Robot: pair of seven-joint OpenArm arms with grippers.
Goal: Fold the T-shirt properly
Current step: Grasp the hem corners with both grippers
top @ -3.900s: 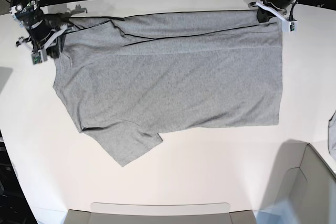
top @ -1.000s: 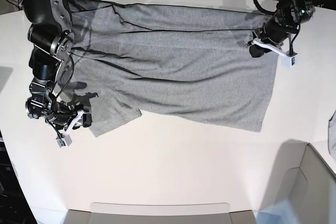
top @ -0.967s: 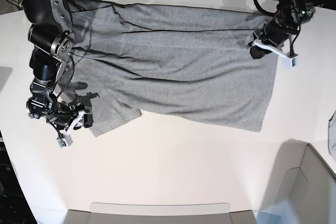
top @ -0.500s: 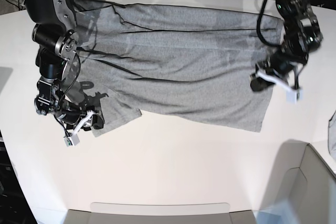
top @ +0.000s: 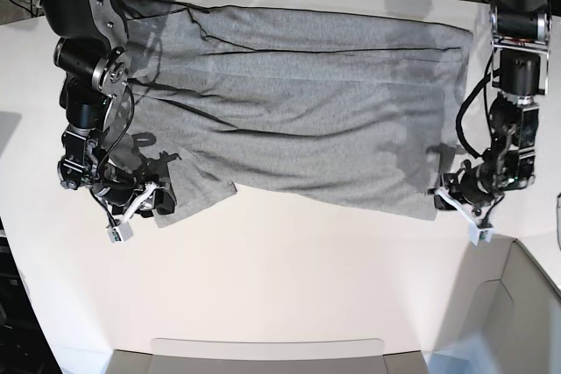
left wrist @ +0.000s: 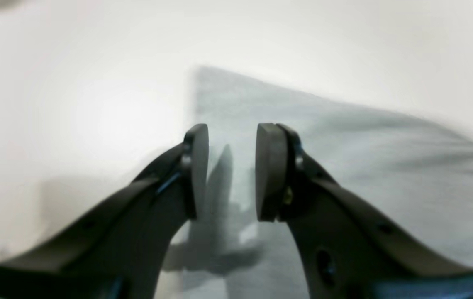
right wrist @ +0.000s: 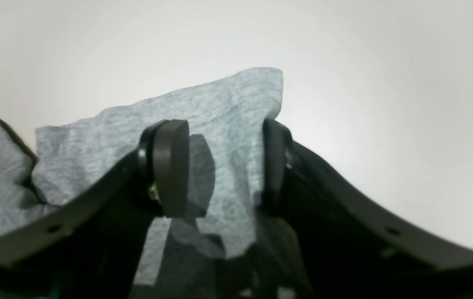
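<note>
1. One heather-grey T-shirt [top: 298, 111] lies spread across the white table [top: 289, 278], its near edge facing the camera.
2. Two grippers are in view. The left gripper [left wrist: 231, 170] hovers over the shirt's near hem corner, jaws apart, holding nothing.
3. The right gripper [right wrist: 224, 166] straddles the sleeve tip, jaws apart, not clamped.
4. Judgement: both should pinch every fabric layer at their corners before lifting together, keeping the edge taut.

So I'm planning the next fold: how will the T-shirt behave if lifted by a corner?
Probably floppy: the T-shirt already lies in soft creases. Likely light, being thin fabric. The sleeve under the right gripper would probably sag unsupported.
</note>
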